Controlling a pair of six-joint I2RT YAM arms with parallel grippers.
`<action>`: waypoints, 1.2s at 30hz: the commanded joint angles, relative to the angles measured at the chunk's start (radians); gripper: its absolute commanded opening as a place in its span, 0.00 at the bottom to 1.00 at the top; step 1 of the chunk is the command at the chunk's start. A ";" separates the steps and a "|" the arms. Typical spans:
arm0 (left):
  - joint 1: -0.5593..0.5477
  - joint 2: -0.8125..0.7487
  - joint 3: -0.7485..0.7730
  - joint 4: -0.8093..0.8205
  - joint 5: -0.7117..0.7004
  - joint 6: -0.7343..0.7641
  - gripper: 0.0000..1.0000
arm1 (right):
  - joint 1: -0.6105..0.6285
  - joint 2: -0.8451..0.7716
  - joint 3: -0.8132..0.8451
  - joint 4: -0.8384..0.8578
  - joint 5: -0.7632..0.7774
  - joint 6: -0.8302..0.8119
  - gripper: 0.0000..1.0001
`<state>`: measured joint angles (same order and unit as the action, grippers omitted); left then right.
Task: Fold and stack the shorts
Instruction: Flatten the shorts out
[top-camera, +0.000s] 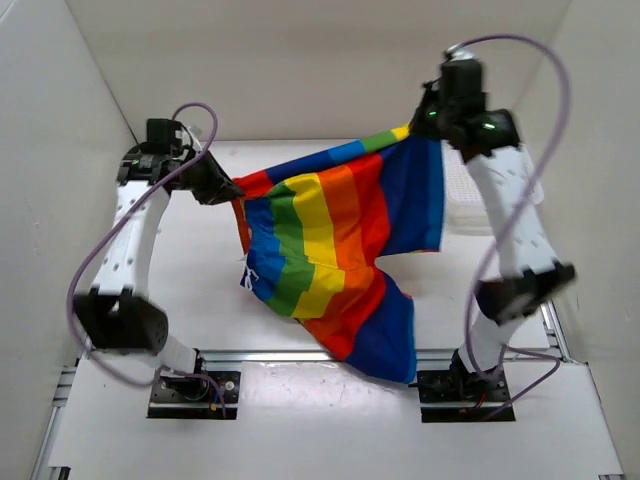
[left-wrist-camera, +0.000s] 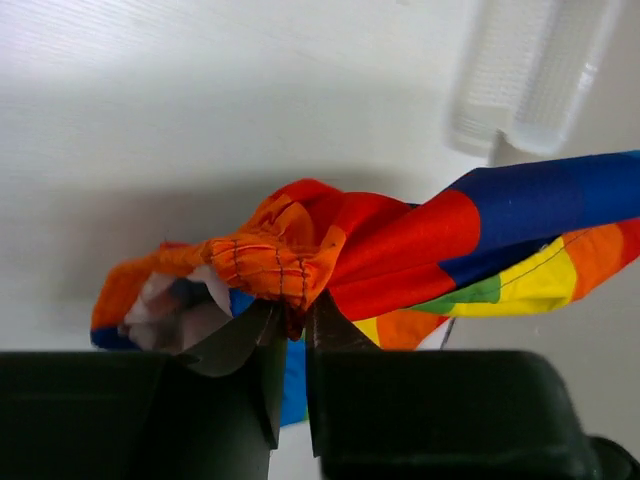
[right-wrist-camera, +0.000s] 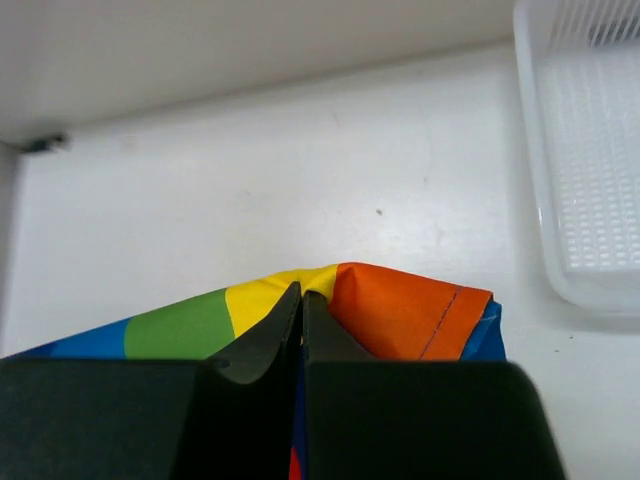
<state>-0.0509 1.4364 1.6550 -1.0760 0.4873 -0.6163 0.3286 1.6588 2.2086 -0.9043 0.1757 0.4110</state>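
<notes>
The rainbow-striped shorts (top-camera: 330, 250) hang stretched between my two grippers above the white table, with the lower part draping down to the near edge. My left gripper (top-camera: 228, 190) holds the shorts' left end, a bunched orange elastic edge (left-wrist-camera: 275, 262) between its fingers. My right gripper (top-camera: 420, 125) is raised at the back right and shut on the other end, on the yellow and orange stripes (right-wrist-camera: 390, 305). The fabric is taut between the two holds.
A white mesh basket (top-camera: 465, 200) stands at the right behind the shorts; it also shows in the right wrist view (right-wrist-camera: 585, 150) and in the left wrist view (left-wrist-camera: 530, 75). White walls enclose the table on three sides. Metal rails run along the near edge.
</notes>
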 joint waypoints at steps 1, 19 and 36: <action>0.054 0.156 -0.006 0.080 -0.102 0.044 0.24 | -0.022 0.179 0.011 0.110 0.081 -0.069 0.01; -0.013 0.668 0.346 0.062 -0.222 0.139 0.20 | -0.049 0.625 0.129 0.163 -0.068 -0.070 0.01; -0.081 1.044 0.752 0.016 -0.489 0.164 0.57 | -0.059 0.559 -0.036 0.173 -0.134 -0.051 0.01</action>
<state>-0.1272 2.5023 2.4119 -1.0542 0.0608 -0.4713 0.2749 2.3005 2.1891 -0.7498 0.0628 0.3630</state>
